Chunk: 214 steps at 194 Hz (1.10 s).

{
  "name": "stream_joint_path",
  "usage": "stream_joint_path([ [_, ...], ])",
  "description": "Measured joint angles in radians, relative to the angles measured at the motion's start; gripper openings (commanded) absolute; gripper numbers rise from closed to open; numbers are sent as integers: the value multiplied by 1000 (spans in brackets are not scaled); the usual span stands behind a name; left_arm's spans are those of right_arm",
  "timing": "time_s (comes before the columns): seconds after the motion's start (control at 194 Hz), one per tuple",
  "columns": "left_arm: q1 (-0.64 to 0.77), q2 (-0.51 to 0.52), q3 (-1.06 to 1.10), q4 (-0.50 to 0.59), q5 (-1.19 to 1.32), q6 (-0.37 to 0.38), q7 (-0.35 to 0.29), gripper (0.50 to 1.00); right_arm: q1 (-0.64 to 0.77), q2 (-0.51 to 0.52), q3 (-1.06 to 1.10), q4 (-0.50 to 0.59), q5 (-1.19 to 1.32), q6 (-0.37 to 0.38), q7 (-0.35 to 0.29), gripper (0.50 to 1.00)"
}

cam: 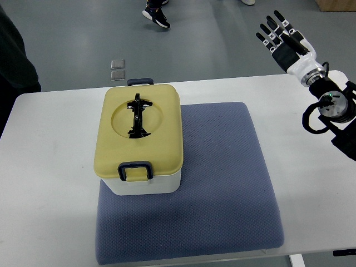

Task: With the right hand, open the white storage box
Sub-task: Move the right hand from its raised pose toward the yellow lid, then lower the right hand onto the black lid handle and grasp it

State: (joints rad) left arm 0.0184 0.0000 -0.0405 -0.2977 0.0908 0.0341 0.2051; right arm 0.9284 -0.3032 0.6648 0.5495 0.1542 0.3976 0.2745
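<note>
Box: white storage box (pixel 141 186), rounded plastic, lid shut, on the left part of the mat.
Lid: matte yellow lid (pixel 139 133) with a round recess, black handle (pixel 137 114) folded flat, dark front latch (pixel 135 170).
Mat: blue-grey textured mat (pixel 222 183) on the white bench (pixel 50 167).
Hand: right hand (pixel 282 38), black fingers spread, holding nothing, raised over the bench's far right corner, well apart from the box.

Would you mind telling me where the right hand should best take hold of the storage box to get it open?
Probably the dark latch on the near edge of the yellow lid, approached from the near right. It sticks out as a loop fingers can hook and lift. The right hand is open, raised beyond the table's far right corner.
</note>
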Motion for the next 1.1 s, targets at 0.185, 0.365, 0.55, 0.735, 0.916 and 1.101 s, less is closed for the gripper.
stream_joint_path([
  [0.185,0,0,1,-1,1,-1,-1,1000,121,-42,-3,57,-386,24,-4,932],
  [0.365,0,0,1,-2,1,-2,-1,1000,242,-133,-79,281,-850,71,7,932],
  [0.55,0,0,1,-3,1,-2,-1,1000,440,-190,-300,512,-1236,101,55,932],
  [0.735,0,0,-1,-2,1,-2,-1,1000,606,-165,-504,587,-1674,29,220,932],
  [0.916,0,0,-1,-2,1,-2,-1,1000,636,-98,-538,593,-1811,-71,271,930],
  [1.101,0,0,0,-3,1,-2,-1,1000,624,-18,-543,584,-1856,-156,273,930],
])
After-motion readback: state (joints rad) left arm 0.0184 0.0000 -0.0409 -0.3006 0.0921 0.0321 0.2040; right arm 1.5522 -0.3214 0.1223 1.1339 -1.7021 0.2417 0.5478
